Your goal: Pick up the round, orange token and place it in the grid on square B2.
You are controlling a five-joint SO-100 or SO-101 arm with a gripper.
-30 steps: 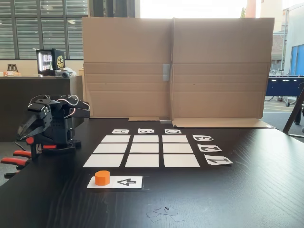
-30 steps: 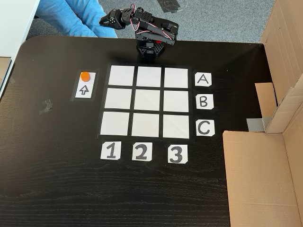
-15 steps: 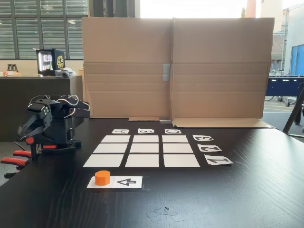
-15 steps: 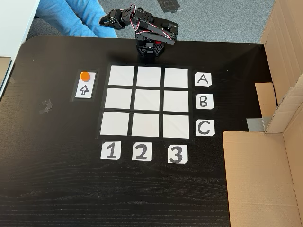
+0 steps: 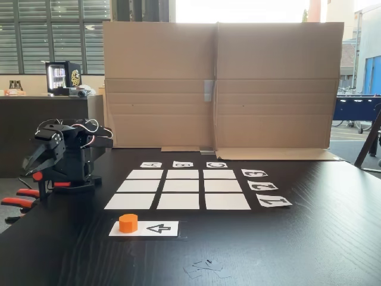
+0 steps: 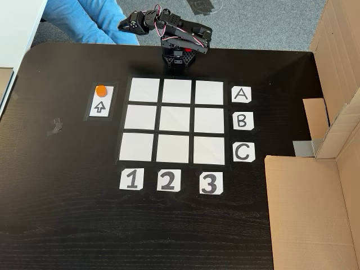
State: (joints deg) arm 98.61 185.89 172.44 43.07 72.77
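Note:
The orange token [image 5: 128,223] [image 6: 100,90] stands on the end of a white strip with a black arrow [image 5: 156,228] [image 6: 100,106], beside the grid [image 5: 178,189] [image 6: 175,121]. All nine white cells are bare, among them the centre square B2 [image 5: 182,186] [image 6: 175,119]. My arm is folded up at the table's edge behind the A row. Its gripper [image 5: 28,169] [image 6: 122,24] hangs off the table side, well away from the token. The fingers meet at one tip with nothing between them.
Red-orange clamp handles [image 5: 18,200] stick out by the arm's base. Cardboard walls [image 5: 220,83] [image 6: 306,214] stand along the grid's far side. Paper labels A B C [image 6: 242,121] and 1 2 3 [image 6: 169,181] edge the grid. Someone in blue clothing [image 6: 84,19] sits beyond the table edge.

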